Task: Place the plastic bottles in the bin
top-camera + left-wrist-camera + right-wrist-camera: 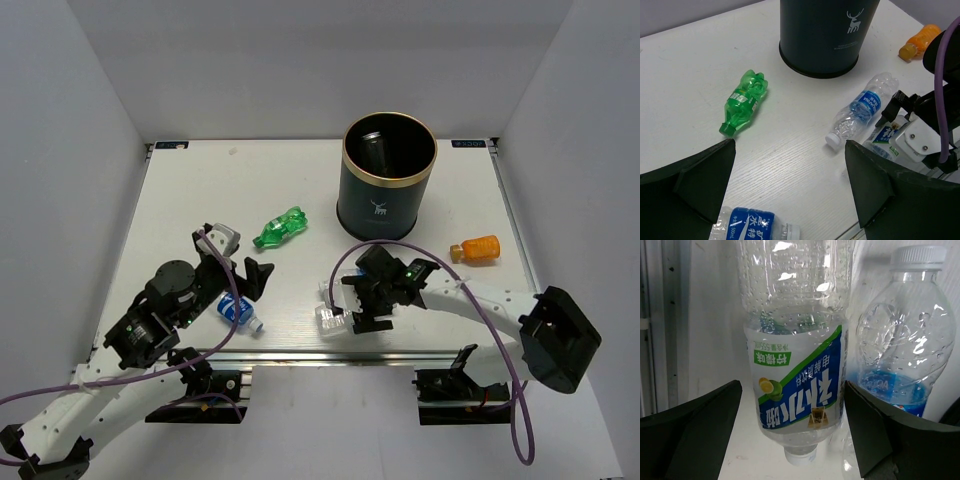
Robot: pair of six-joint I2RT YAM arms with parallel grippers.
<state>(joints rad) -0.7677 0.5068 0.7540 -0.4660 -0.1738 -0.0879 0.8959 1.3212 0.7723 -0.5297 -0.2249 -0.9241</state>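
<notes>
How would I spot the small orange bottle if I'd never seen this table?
Find the tall dark bin with the gold rim at the back of the table. To its right, near the table's edge, the orange bottle lies on its side, alone. Colour sets it apart: the rest are a green bottle and clear bottles.

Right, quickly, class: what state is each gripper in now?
Left gripper: open, holding nothing.
Right gripper: open, straddling the green-and-blue-labelled clear bottle, not gripping.
</notes>
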